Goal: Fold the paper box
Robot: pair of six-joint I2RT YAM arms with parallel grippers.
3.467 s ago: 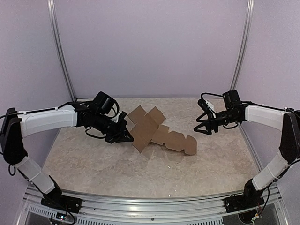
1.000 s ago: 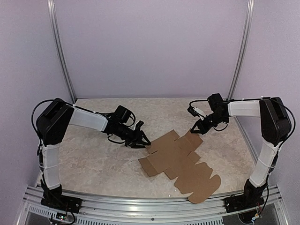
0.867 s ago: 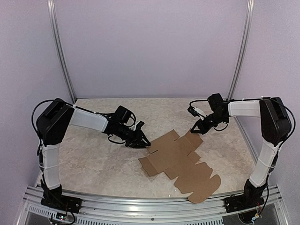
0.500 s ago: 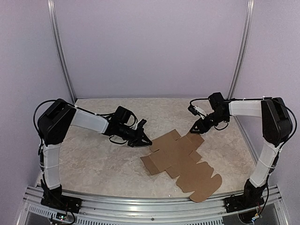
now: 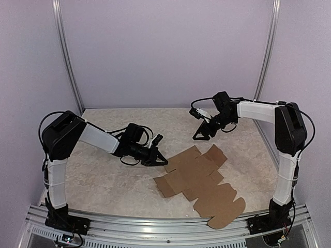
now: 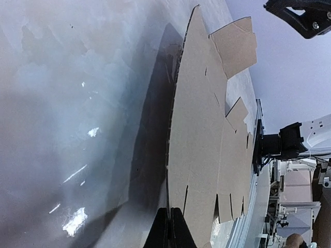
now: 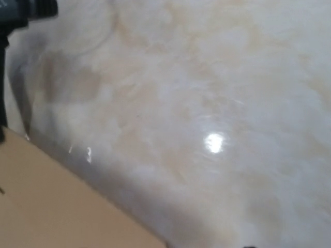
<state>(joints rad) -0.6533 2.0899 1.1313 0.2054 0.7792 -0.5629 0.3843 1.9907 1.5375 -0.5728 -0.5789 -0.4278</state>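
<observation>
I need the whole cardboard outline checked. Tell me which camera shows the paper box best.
Top external: the paper box is spread open with every flap and tab in frame. The left wrist sees it nearly edge-on and foreshortened. The right wrist catches only one blurred corner.

walls (image 5: 165, 51): pale lilac | posts (image 5: 66, 57): two metal uprights | table (image 5: 103, 186): beige marbled, glossy glare | near edge: aluminium rail (image 5: 155, 227)

right wrist: blurred | paper box (image 7: 51, 206) cut off lower-left | left pincer (image 6: 169, 228): only tips in frame
</observation>
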